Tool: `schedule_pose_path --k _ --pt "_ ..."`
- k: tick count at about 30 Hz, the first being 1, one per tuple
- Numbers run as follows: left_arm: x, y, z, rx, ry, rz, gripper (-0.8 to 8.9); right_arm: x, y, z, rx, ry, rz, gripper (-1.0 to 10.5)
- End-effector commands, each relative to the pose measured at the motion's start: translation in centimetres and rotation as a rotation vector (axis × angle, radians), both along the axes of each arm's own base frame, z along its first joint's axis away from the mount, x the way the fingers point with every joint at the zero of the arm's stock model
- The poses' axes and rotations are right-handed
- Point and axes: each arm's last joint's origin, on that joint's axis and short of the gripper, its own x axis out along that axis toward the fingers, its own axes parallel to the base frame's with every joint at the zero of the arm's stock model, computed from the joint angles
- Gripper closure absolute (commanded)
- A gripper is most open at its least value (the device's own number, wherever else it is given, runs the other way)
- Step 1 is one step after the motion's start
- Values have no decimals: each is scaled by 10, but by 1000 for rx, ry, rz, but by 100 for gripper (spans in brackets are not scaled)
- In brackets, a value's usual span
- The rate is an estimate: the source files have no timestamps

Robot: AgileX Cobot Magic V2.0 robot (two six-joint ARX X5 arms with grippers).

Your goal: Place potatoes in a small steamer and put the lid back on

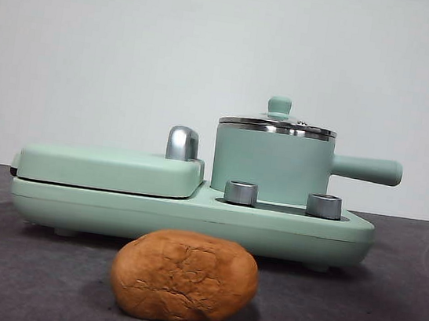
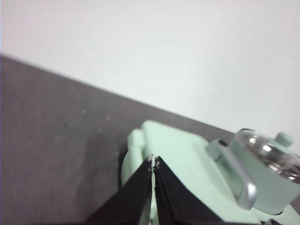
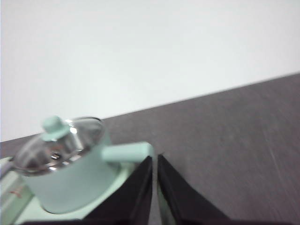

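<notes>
Potato (image 1: 184,277) lies near on the table, before the lidded steamer (image 1: 271,166); it looks firm, weighty, rough-skinned, best pinched across its short middle. Left gripper (image 2: 153,162) and right gripper (image 3: 154,158) hang closed, empty.

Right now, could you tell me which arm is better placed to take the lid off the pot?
Probably the right. Its claw is shut and is held short of the pot, on the handle side, with the lid and its knob close. The left claw, also shut, is short of the flat griddle cover, farther off.
</notes>
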Motion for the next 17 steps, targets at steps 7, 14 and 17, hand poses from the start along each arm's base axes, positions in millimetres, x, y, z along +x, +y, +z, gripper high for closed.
schedule_pose_path --k 7,14,17 --pt "-8 0 70 263 -60 -10 808 -8 4 45 -233 -114 139 931" --pt "1 -4 113 415 62 -160 808 -1 7 63 -351 40 241 931" --pt "10 -6 123 445 104 -248 808 6 9 68 -426 126 304 931"
